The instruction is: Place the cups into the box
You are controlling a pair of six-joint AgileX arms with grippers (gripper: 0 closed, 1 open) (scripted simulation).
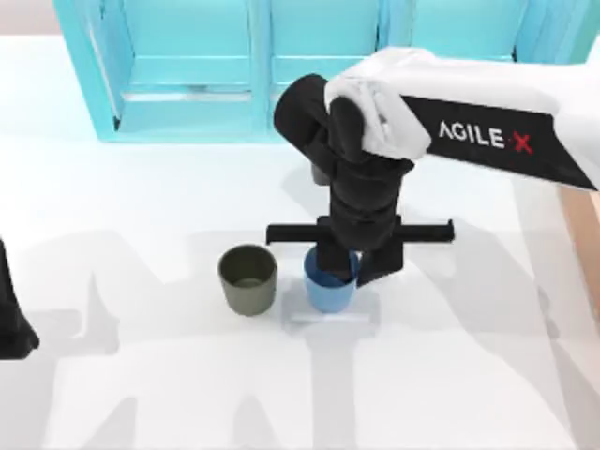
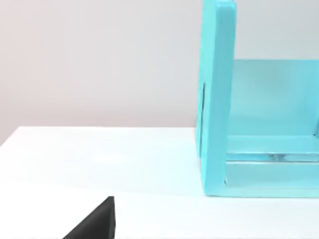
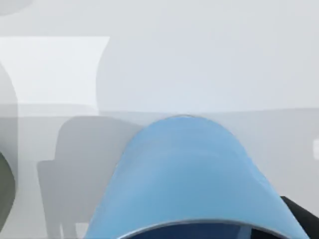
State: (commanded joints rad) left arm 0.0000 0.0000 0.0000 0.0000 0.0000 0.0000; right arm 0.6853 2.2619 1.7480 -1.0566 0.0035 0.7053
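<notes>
The right arm reaches in from the top view's right edge, and its black two-finger right gripper [image 1: 339, 272] hangs directly over the small bright blue tapered handleless cup [image 1: 330, 291], which stands upright on the white tabletop [image 1: 141, 394] near the middle. One finger dips at the cup's rim, but whether the gripper has closed on the cup or stands open around it I cannot tell. In the right wrist view the blue cup [image 3: 187, 174] sits very close under the camera. Just beside it, toward the top view's left and apart from it, stands the dark olive-grey tapered cup [image 1: 248, 278], upright and untouched. Behind both rises the big cyan three-bay shelf unit [image 1: 197, 94]. The left arm is parked at the top view's left edge.
</notes>
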